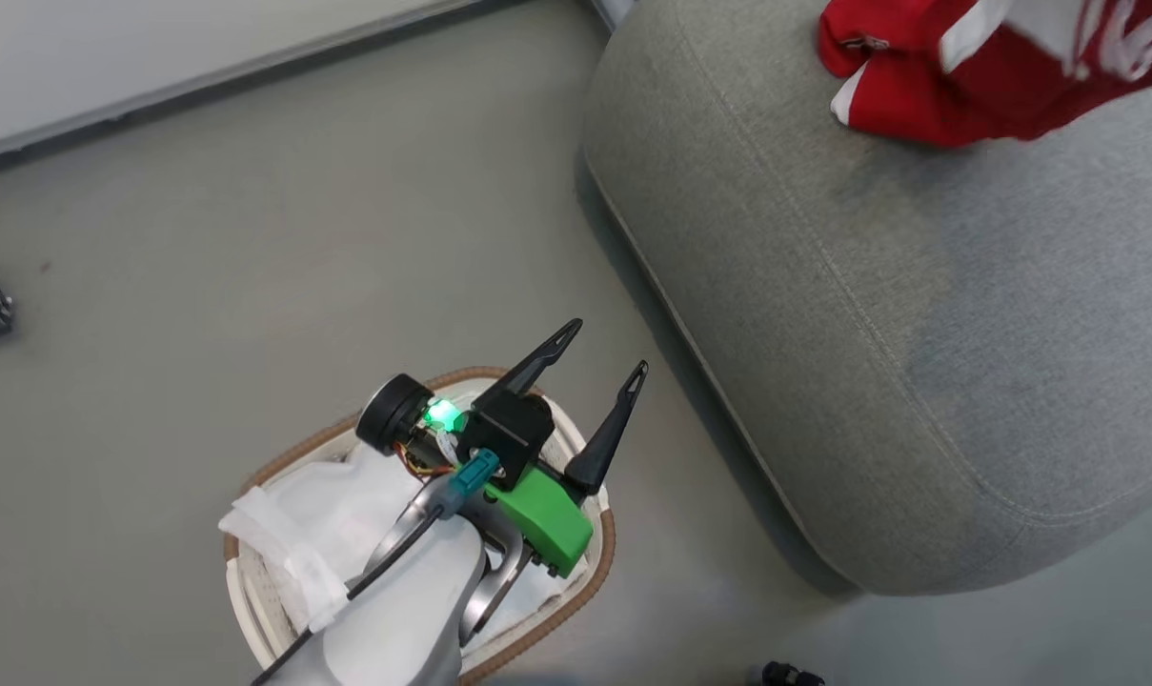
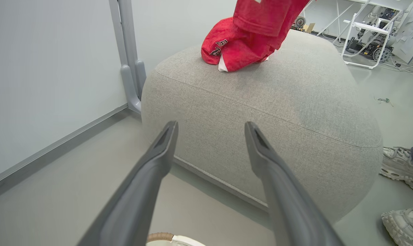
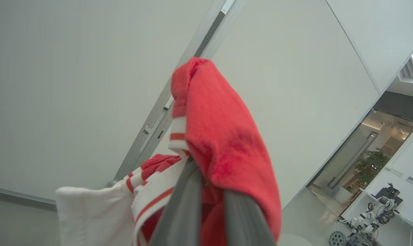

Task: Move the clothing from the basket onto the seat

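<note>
Two grippers differ; the left gripper [image 1: 606,348] hangs over the basket [image 1: 607,548], fingers spread wide and empty; the right gripper [image 3: 208,191] pinches the red clothing [image 3: 226,136], whose lower folds rest atop the grey seat [image 1: 871,314].

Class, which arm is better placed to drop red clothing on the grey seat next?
Right: right gripper shut on red white-trimmed clothing over rounded grey fabric seat; left gripper open, empty.

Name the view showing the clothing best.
Left wrist view: the clothing is sharp, its lower end on the seat. Head view crops it at the top; right wrist view has it bunched over the right gripper.
</note>
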### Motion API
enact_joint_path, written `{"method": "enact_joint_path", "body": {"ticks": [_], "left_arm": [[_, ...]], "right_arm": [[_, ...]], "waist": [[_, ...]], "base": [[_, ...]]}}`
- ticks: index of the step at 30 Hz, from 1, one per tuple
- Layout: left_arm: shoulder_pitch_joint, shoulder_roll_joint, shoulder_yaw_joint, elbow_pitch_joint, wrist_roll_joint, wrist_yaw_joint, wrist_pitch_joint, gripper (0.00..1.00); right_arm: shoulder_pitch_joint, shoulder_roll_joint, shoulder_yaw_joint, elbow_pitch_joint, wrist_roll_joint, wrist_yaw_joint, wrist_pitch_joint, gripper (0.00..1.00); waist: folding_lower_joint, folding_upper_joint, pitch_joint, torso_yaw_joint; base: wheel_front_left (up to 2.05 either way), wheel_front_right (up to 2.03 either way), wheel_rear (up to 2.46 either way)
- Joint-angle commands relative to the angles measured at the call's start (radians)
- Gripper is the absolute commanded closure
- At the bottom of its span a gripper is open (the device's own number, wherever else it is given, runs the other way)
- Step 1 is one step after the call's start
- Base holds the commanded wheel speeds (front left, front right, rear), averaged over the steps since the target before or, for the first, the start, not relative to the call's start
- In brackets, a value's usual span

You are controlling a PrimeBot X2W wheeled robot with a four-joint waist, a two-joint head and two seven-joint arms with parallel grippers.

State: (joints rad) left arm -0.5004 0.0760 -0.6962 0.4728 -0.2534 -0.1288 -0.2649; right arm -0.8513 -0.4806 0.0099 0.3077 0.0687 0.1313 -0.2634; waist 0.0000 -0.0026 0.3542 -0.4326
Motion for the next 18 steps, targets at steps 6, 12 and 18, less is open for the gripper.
{"method": "enact_joint_path", "body": {"ticks": [6,12,18], "left_arm": [[-0.064,0.049,-0.026,-0.046,0.011,-0.003,0.001,0.0],[-0.115,0.061,-0.054,-0.074,0.015,-0.003,0.001,0.0],[-0.137,0.068,-0.05,-0.087,0.017,-0.003,0.001,0.0]], "right_arm": [[-0.091,-0.017,-0.144,0.097,-0.087,-0.001,-0.001,1.0],[-0.122,0.019,-0.29,0.291,-0.163,-0.001,-0.001,1.0],[-0.1,0.067,-0.427,0.466,-0.233,-0.001,-0.001,1.0]], "waist": [[0.0,0.0026,0.181,0.09],[0.0,0.0026,0.26,0.141],[0.0,0.0026,0.305,0.188]], "base": [[0.0,0.0,0.0],[0.0,0.0,0.0],[0.0,0.0,0.0]]}}
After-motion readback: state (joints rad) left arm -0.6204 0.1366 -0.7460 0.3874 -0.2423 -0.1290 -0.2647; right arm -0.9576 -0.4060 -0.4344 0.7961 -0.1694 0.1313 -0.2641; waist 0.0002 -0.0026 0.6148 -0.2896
